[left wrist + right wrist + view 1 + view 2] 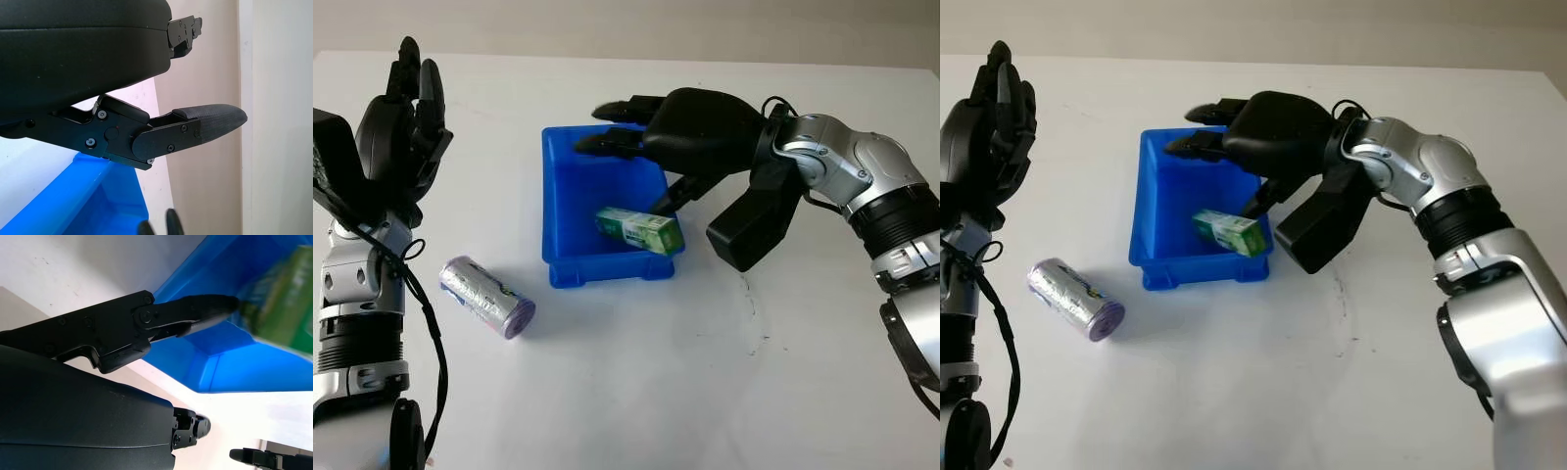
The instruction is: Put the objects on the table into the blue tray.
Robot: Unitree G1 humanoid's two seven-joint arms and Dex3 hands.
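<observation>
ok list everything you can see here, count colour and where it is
blue tray: one, blue, middle of the table
box: one, green and white, inside the tray at its near right corner, leaning on the rim
can: one, silver and purple, on its side on the table, left of the tray near its front corner
table: one, white, under everything
wall: beige, beyond the table's far edge
right hand: one, black, open, over the tray just above the box
left hand: one, black, open, raised above the table's left side
</observation>
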